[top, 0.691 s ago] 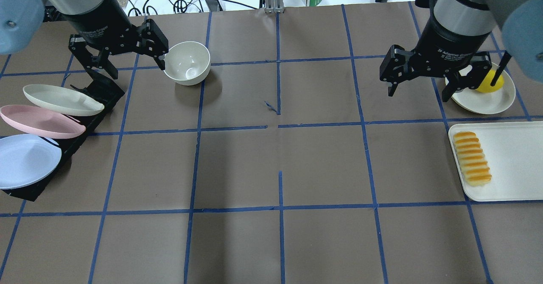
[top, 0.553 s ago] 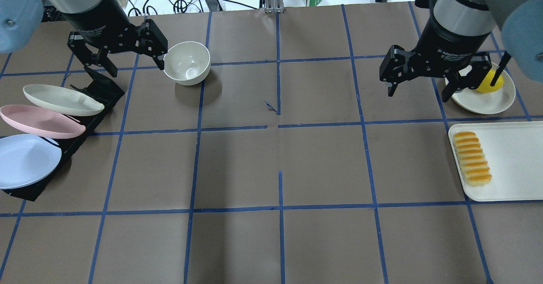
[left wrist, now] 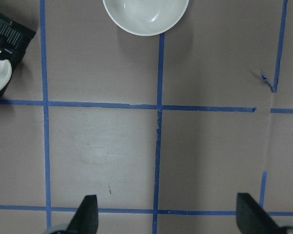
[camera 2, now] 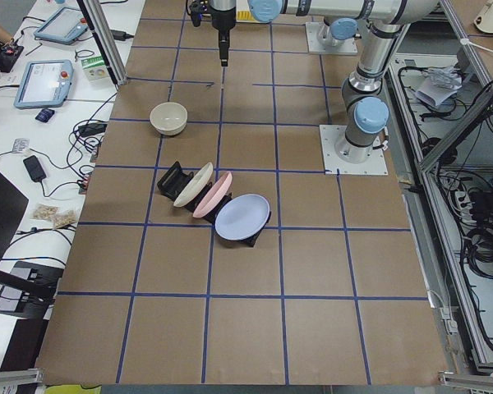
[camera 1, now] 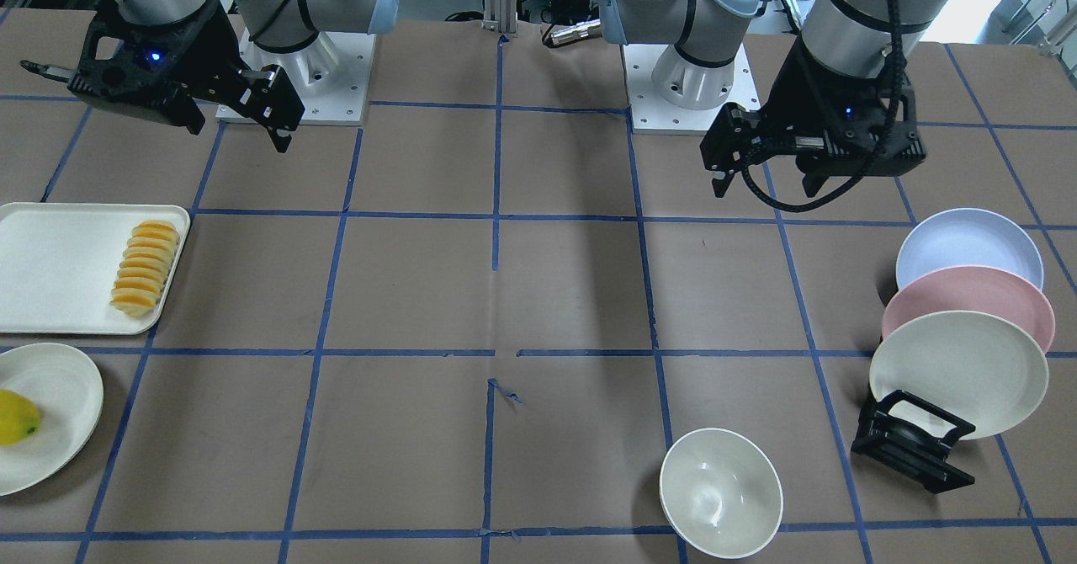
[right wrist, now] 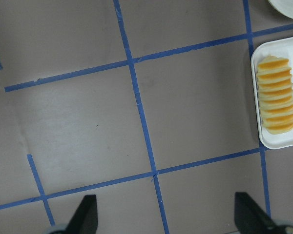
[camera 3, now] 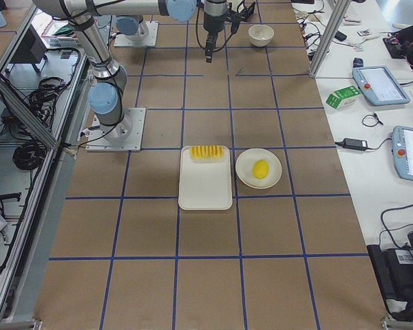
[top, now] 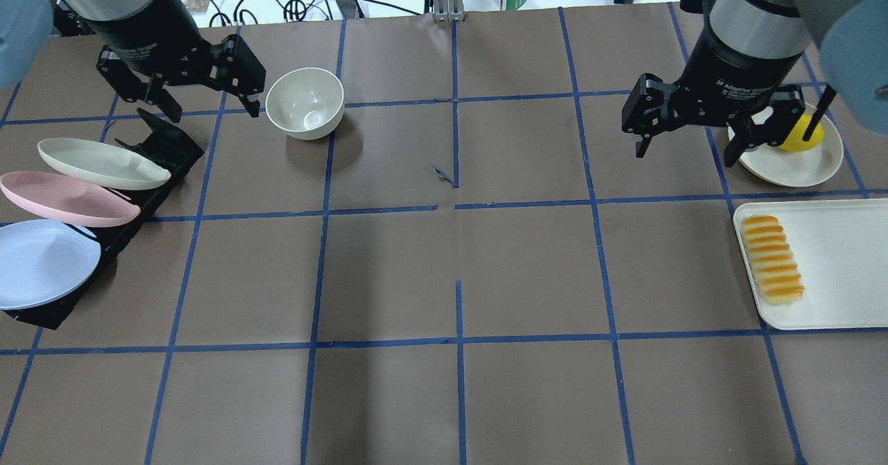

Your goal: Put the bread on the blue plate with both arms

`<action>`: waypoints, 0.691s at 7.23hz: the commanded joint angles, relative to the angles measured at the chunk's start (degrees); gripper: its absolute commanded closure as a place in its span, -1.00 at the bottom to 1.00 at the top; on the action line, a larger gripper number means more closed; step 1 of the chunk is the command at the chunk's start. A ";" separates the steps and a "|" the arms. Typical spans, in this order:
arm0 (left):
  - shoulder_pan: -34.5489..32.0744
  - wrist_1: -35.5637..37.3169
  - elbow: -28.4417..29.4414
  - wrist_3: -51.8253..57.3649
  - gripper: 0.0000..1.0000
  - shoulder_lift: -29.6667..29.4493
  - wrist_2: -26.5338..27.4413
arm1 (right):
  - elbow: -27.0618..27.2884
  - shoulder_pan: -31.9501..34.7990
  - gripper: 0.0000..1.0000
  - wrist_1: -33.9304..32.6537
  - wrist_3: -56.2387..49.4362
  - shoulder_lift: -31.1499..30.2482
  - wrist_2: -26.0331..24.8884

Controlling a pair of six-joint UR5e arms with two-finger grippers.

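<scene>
Plainly, with the left gripper (top: 215, 112) and right gripper (top: 683, 156) both hanging wide apart and empty, the work should split — left down to the blue plate (top: 41, 264) propped in its rack (top: 121, 236), right to the bread (top: 771, 259) along the tray's (top: 839, 271) inner edge.

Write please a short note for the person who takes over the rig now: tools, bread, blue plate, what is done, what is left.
The left tool is open and empty, in the air, away from the bowl.
The right tool is open and empty, in the air, apart from the bread.
The bread lies on the tray, untouched.
The blue plate leans in the rack, at the end nearest the robot, next to the pink plate.
Done: nothing.
Left: lay the plate flat, then move the bread onto it.
</scene>
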 commanded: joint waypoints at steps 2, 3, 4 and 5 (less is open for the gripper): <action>19.71 -4.15 -1.11 6.05 -1.00 1.38 7.53 | 0.00 -5.72 -1.00 -0.70 -1.02 0.52 0.61; 28.68 -4.25 -1.72 12.69 -1.00 0.42 5.00 | 0.00 -10.11 -1.00 -0.53 -3.37 0.70 0.36; 35.47 -3.55 -2.16 16.15 -1.00 -1.41 4.37 | 0.26 -13.28 -1.00 -0.53 -4.61 1.57 -0.08; 39.62 0.11 -2.51 16.62 -1.00 -3.43 4.80 | 2.44 -16.27 -1.00 -1.05 -5.15 2.80 -0.43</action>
